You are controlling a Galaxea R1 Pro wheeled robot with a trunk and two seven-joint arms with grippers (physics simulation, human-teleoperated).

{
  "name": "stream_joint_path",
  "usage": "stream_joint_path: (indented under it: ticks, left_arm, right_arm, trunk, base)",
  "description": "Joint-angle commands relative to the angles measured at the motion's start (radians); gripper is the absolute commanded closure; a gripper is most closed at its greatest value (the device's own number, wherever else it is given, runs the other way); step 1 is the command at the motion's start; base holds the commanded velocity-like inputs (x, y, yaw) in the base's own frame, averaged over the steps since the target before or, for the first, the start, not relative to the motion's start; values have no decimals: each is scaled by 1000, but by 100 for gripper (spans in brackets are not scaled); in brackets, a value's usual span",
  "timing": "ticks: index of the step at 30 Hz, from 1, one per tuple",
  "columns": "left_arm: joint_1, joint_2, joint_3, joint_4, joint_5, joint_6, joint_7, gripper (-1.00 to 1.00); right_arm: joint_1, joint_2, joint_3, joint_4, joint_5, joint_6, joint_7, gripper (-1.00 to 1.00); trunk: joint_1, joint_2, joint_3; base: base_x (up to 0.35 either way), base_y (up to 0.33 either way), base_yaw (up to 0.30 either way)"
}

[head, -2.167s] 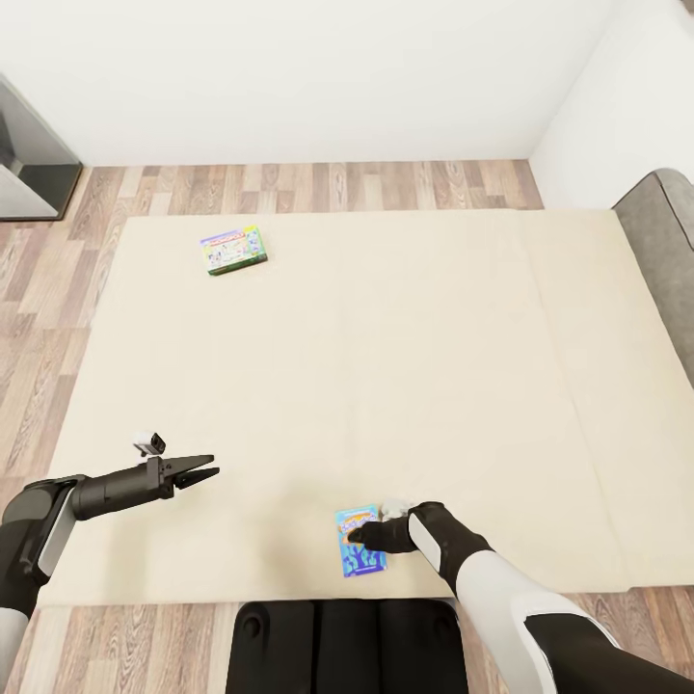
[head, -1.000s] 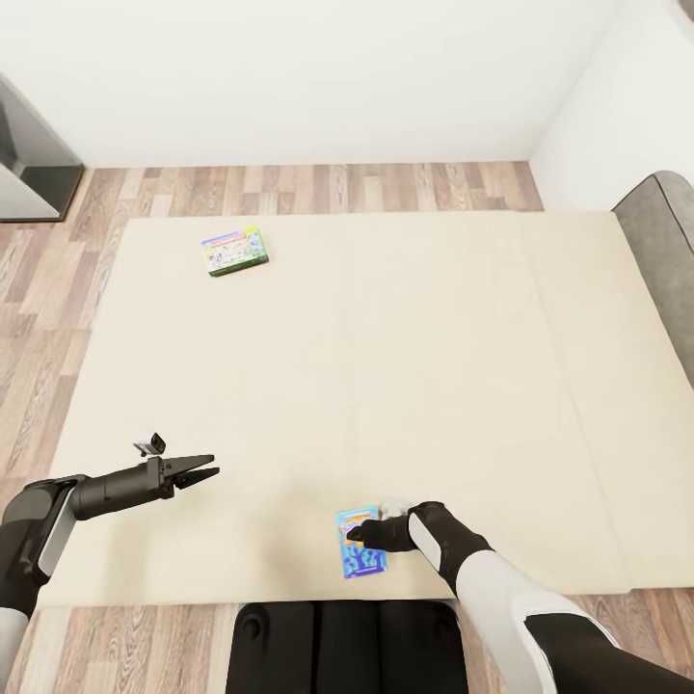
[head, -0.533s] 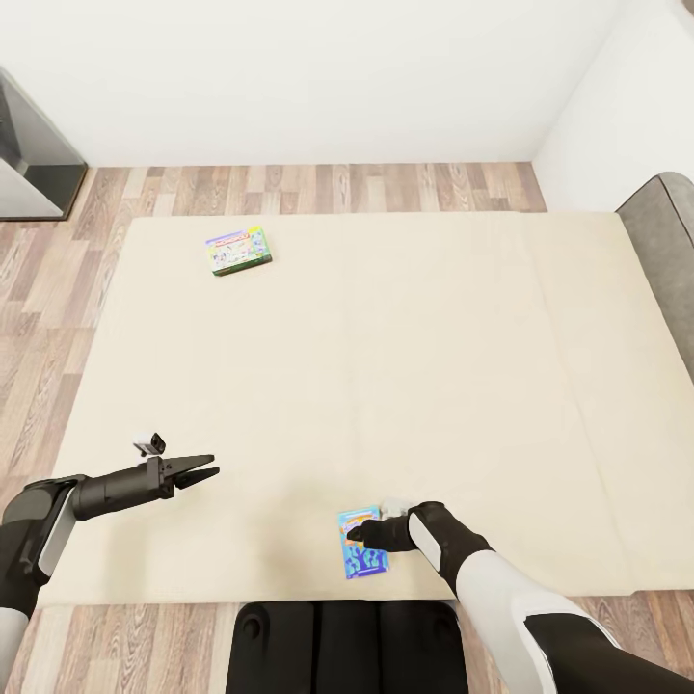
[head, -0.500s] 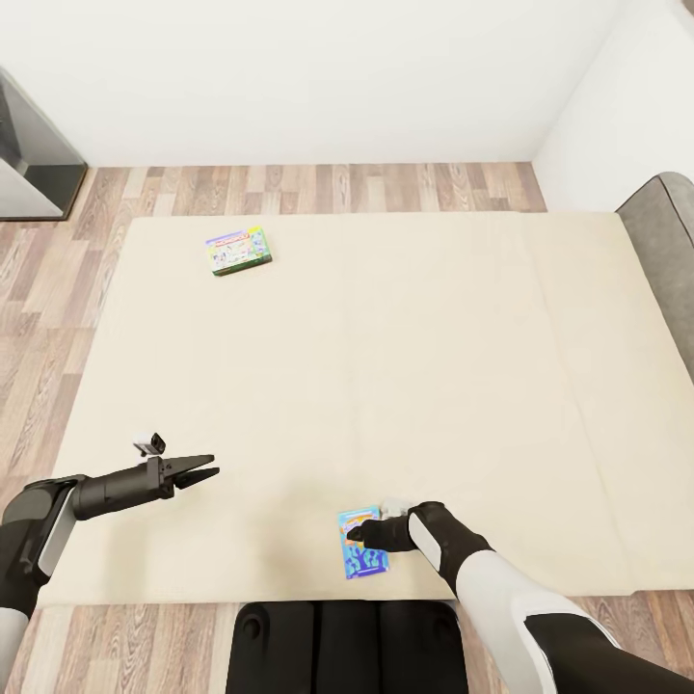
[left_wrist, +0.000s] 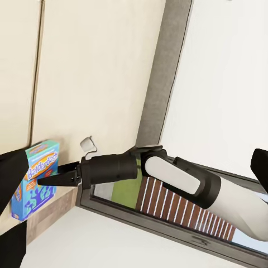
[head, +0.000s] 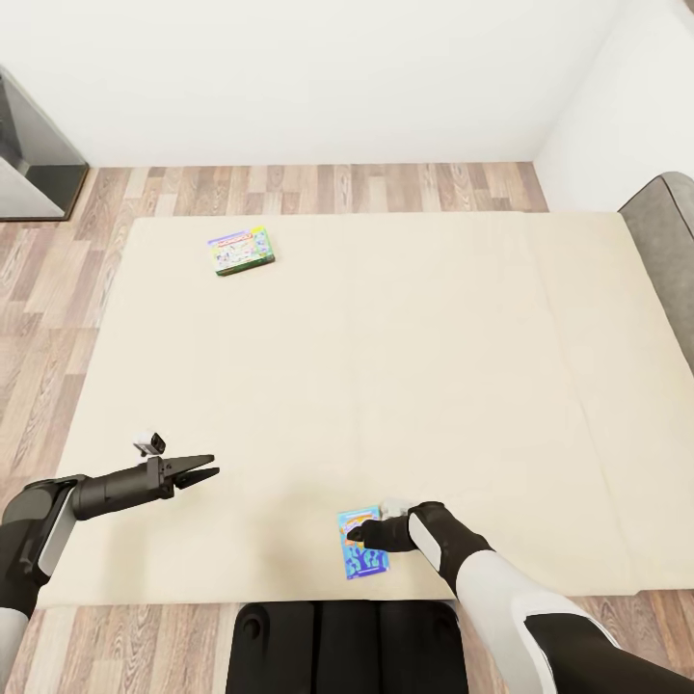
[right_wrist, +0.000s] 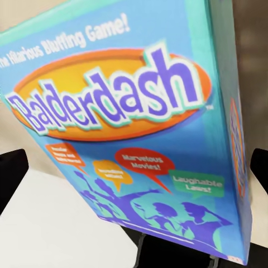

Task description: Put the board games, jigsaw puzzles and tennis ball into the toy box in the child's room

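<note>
On the cream bed [head: 386, 366] lie two board games. The blue one with orange drawings [head: 362, 554] [right_wrist: 128, 128] [left_wrist: 34, 180] rests flat near the front edge. My right gripper [head: 353, 532] [left_wrist: 56, 177] hovers right over it, open, with one dark finger [right_wrist: 11, 173] on each side of the box and no grip on it. The green-bordered game [head: 241, 251] sits at the bed's far left corner. My left gripper [head: 210, 471] hangs open over the bed's front left, holding nothing. The toy box, table, puzzles and ball are out of view.
A grey headboard [head: 667, 241] bounds the bed on the right. Wood-plank floor [head: 58, 289] runs along the bed's left and far sides, up to white walls. A dark cabinet [head: 29, 145] stands at the far left. My black base [head: 347, 646] touches the bed's front edge.
The whole picture has drifted slightly, so the camera moved. Both arms and both game boxes hold their places.
</note>
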Motion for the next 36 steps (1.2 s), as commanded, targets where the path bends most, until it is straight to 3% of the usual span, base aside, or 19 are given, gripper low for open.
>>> stream_joint_path:
  ticks: [1, 36]
  left_arm:
    - [0, 0, 0, 0, 1, 10, -3, -100]
    - [0, 0, 0, -1, 1, 10, -3, -100]
  right_arm:
    - [0, 0, -3, -1, -12, 6, -1, -100]
    - [0, 0, -4, 0, -12, 4, -1, -100]
  trunk:
    - [1, -1, -1]
    - [1, -1, -1]
  base:
    - [0, 9, 0]
    - [0, 17, 0]
